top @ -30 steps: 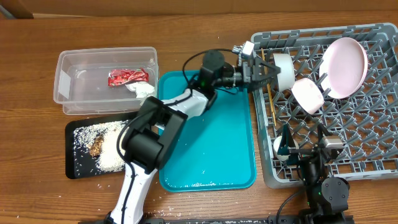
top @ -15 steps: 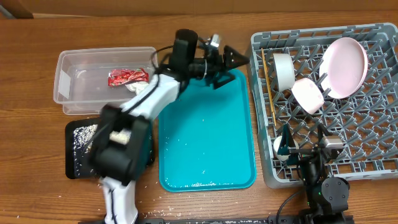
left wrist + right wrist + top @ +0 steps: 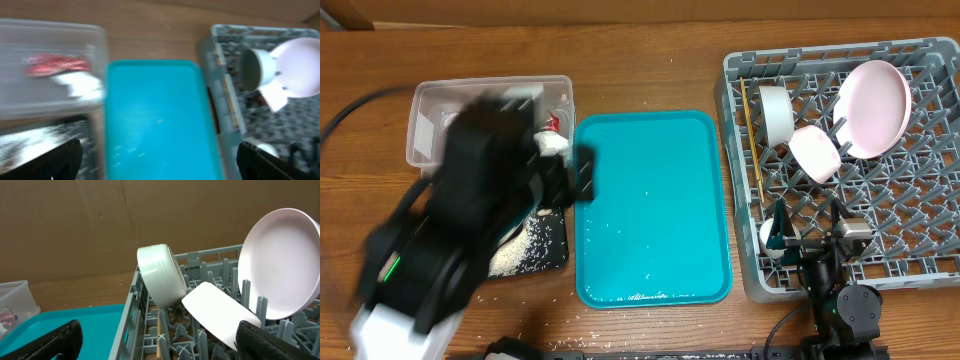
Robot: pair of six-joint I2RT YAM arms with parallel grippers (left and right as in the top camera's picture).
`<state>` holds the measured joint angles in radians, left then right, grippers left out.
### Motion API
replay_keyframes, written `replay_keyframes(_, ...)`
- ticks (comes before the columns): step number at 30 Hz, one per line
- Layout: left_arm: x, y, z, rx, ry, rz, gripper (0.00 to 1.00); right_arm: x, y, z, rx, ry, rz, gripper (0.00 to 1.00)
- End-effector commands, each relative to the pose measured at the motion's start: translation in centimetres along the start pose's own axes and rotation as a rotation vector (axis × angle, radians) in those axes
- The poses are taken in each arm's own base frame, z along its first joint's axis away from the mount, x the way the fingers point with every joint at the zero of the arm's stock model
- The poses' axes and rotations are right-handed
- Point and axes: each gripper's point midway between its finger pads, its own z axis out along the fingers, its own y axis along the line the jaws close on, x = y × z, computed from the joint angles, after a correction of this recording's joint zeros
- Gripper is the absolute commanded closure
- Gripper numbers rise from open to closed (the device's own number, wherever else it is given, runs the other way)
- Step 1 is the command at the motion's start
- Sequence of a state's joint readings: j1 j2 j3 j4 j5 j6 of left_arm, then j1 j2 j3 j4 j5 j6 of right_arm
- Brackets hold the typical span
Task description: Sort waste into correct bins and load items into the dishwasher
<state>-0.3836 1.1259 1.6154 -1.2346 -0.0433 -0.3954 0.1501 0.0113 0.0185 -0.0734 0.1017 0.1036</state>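
Dishes all in grey dish rack (image 3: 920,250): pink-white plate (image 3: 873,95) on edge at back right, small pink bowl (image 3: 815,152) tipped just in front of it, whitish bowl (image 3: 777,113) on its side further left, chopsticks (image 3: 750,130) flat along left wall, white cup (image 3: 770,238) at front left corner. Right gripper (image 3: 159,325) low over that front left corner, fingers spread wide, nothing held. Left gripper (image 3: 157,146) likewise spread wide, empty, tilted, high above teal tray's left edge. Left arm a heavy blur in overhead view, over clear tub (image 3: 420,110) and black tray (image 3: 558,262). Red wrapper (image 3: 57,65) and white tissue (image 3: 80,84) inside tub, close together; touching or not, cannot tell through blur. Rice crumbs (image 3: 525,245) on black tray, a few loose on teal tray by its front edge.
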Motion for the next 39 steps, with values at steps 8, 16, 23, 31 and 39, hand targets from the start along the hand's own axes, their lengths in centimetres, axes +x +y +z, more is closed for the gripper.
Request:
replay_keyframes(8, 4.6, 4.9, -8.5, -0.121, -0.081, 0.053, 0.0, 0.2, -0.1, 0.0, 0.003, -0.003, -0.005, 0.0)
replay_keyframes(16, 4.9, 6.0, -8.5, -0.165, -0.112, 0.079, 0.0, 0.2, -0.1, 0.0, 0.003, -0.003, -0.005, 0.0)
replay_keyframes(23, 3.5, 5.2, -3.9, -0.076, -0.29, 0.238, 0.0, 0.2, -0.1, 0.0, 0.003, -0.003, -0.005, 0.0)
replay_keyframes(31, 6.1, 9.1, -1.1, -0.106, -0.59, 0.142, 0.0, 0.2, -0.1, 0.0, 0.003, -0.003, -0.005, 0.0)
replay_keyframes(39, 9.6, 11.5, 2.2, -0.124, -0.719, 0.11, 0.0, 0.2, -0.1, 0.0, 0.003, -0.003, -0.005, 0.0)
